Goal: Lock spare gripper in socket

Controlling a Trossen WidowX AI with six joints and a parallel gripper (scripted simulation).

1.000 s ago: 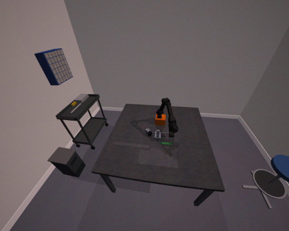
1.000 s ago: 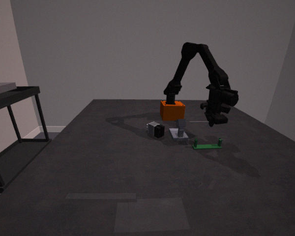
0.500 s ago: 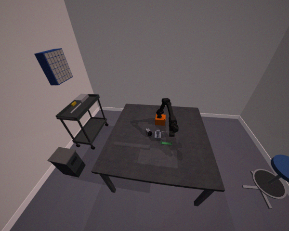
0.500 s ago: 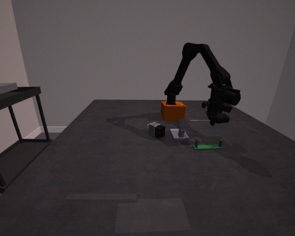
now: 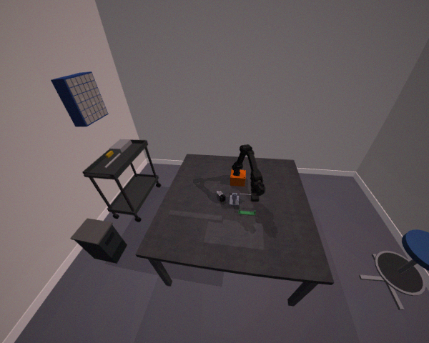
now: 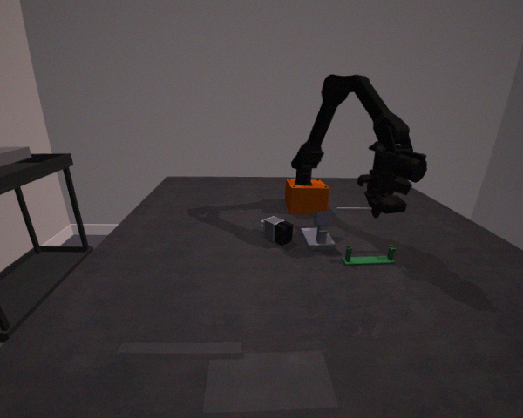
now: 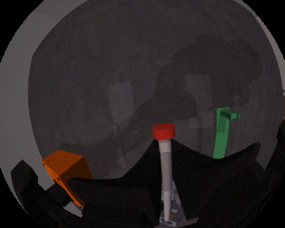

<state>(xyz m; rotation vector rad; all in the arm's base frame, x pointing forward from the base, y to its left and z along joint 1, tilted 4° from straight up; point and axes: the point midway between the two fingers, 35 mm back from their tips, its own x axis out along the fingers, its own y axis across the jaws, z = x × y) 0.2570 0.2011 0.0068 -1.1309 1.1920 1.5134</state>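
My gripper [image 5: 254, 196] [image 6: 376, 210] [image 7: 161, 142] is shut on the lock pin [image 6: 352, 208] [image 7: 166, 171] and holds it level above the table. The pin's red head [image 7: 163, 132] shows in the wrist view, and its thin shaft points left in the top and exterior views. The grey mount [image 5: 234, 201] [image 6: 317, 246] stands left of the gripper. The pin's tip is to the right of its upright socket [image 6: 322, 219], apart from it. The spare gripper [image 5: 220, 196] [image 6: 273, 230], a grey and black block, lies on the table left of the mount.
A green cradle [image 5: 247, 213] [image 6: 369, 260] [image 7: 220, 138] with two posts lies in front of the mount, to the right. The arm's orange base [image 5: 238, 179] [image 6: 308, 199] [image 7: 65, 162] stands behind the mount. A cart [image 5: 120, 158] stands left of the table [image 5: 192, 239].
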